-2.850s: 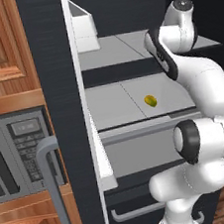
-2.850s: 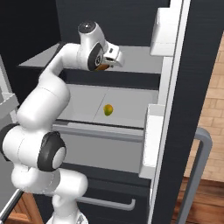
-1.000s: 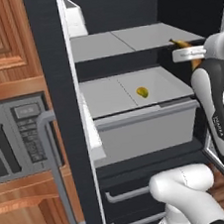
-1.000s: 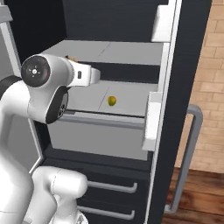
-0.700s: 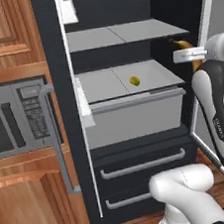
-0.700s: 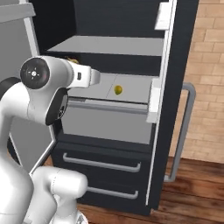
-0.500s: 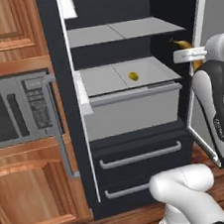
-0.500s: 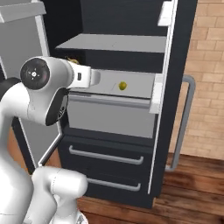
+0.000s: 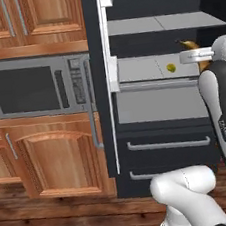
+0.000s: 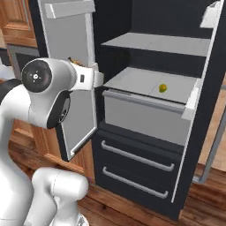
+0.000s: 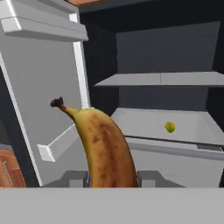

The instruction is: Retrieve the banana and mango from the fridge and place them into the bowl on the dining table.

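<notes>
Gripper fingers pinch the banana at its base, held outside the open fridge, while the mango lies on the grey shelf inside.

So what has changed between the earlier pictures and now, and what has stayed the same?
The base has backed away from the tall black fridge, so more of its lower drawers, the wooden floor and the silver microwave show. The gripper stayed shut on the curved yellow-brown banana and came out of the fridge with it. The small yellow-green mango stayed on its grey shelf, and the fridge doors stayed open.
</notes>
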